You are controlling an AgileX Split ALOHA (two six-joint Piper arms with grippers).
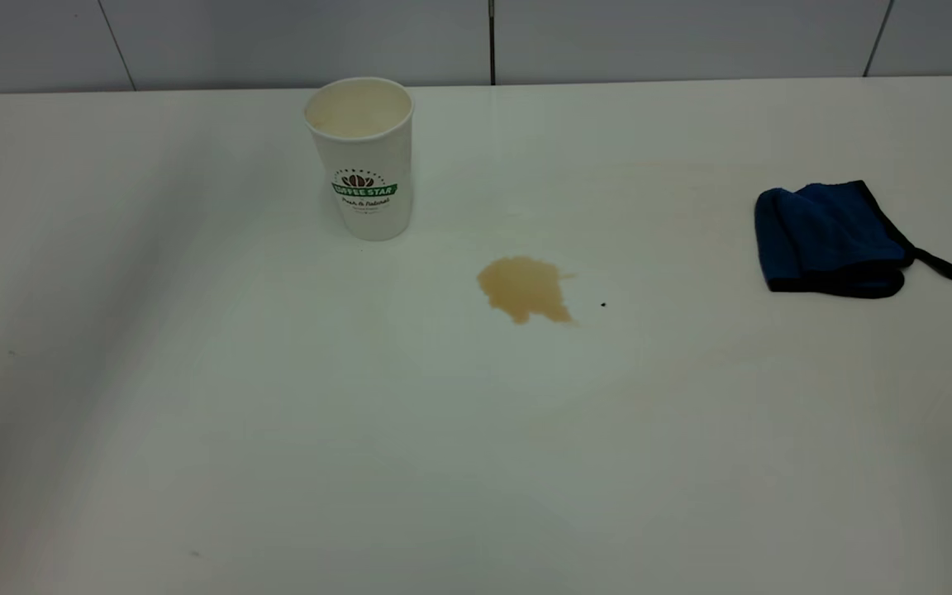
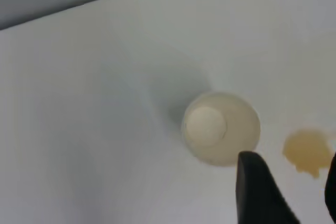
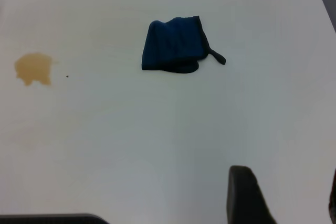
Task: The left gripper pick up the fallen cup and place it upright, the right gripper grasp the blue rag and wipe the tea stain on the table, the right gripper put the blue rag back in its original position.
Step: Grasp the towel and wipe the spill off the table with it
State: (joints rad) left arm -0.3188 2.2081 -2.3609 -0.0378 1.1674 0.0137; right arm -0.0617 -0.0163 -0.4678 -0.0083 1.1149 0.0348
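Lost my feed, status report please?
Both claws open, holding nothing: left claw above cup, right claw short of blue rag. Cup upright. Tea stain unwiped. Nothing in the way.

A tiny black speck lies below the grey tiled wall.

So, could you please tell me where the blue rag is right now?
In the exterior view, the folded blue cloth rag lies at the white table's right side, apart from the light-brown tea stain.

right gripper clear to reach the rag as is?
Probably yes. The rag lies alone on the table, apart from the stain and cup. The right gripper hangs above, jaws open, nothing between.
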